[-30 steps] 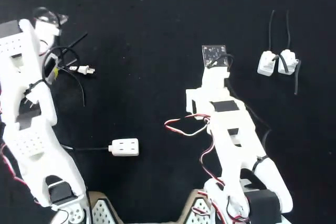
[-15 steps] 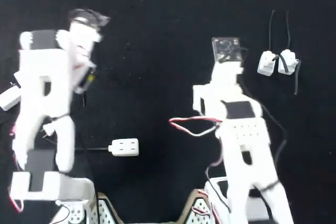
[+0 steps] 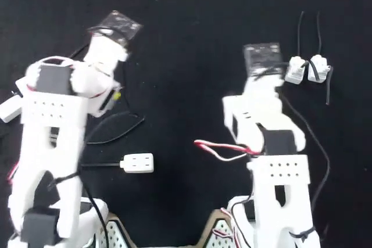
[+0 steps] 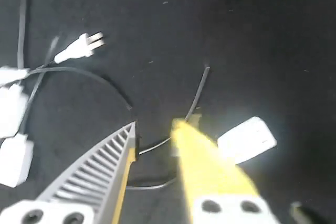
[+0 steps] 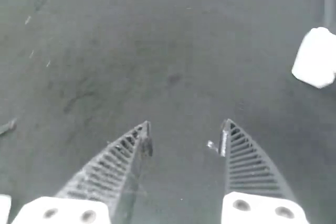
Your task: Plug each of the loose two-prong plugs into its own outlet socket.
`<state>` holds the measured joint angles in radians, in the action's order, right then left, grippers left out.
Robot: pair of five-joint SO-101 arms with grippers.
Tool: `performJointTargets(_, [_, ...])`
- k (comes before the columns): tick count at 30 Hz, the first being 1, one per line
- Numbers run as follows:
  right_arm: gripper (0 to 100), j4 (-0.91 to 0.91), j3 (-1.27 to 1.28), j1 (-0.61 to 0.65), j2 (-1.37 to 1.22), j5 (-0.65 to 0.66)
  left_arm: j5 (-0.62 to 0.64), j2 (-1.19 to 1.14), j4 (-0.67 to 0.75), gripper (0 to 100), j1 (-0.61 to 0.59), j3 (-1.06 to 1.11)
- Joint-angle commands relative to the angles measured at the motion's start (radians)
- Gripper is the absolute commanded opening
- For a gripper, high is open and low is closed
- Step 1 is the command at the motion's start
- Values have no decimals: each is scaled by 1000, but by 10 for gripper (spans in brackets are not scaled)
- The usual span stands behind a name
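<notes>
A white two-prong plug lies loose on the black mat with its black cord curving away. My left gripper, one finger grey and one yellow, hovers open above a loop of that cord, short of the plug. A white outlet block sits near the table's front, close beside the yellow finger as outlet block. My right gripper hangs open over bare mat, nothing between its fingers. A white piece lies just beyond it.
Two white pieces with black cords lie at the far right, next to the right arm's wrist. More white blocks rest near the left arm, one at the table's left edge. A black cord loop lies mid-left.
The left arm has swung to the right, over where the plug and its cord lie. The right arm has shifted right and farther out, toward the two white pieces.
</notes>
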<state>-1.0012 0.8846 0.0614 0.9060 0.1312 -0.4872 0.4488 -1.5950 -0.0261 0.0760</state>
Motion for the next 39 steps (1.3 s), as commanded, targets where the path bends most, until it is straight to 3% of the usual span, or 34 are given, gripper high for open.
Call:
performJointTargets(1, [204,-9,-4,152,22,123,0,54,-6,253,-168,18])
performJointTargets(7, [204,0,-8,377,-111,261,-43,63,104,227,-458,323])
performJointTargets(13, [204,143,-38,509,-341,316,-48,64,382,224,-611,671])
performJointTargets(17, [204,163,-127,586,-496,427,-37,60,537,224,-654,816])
performJointTargets(20, [204,164,-205,621,-602,509,38,55,646,224,-667,900])
performJointTargets(26, [204,166,-326,667,-786,686,180,55,736,224,-657,989])
performJointTargets(39, [204,163,-662,669,-1190,712,264,55,833,224,-677,1053])
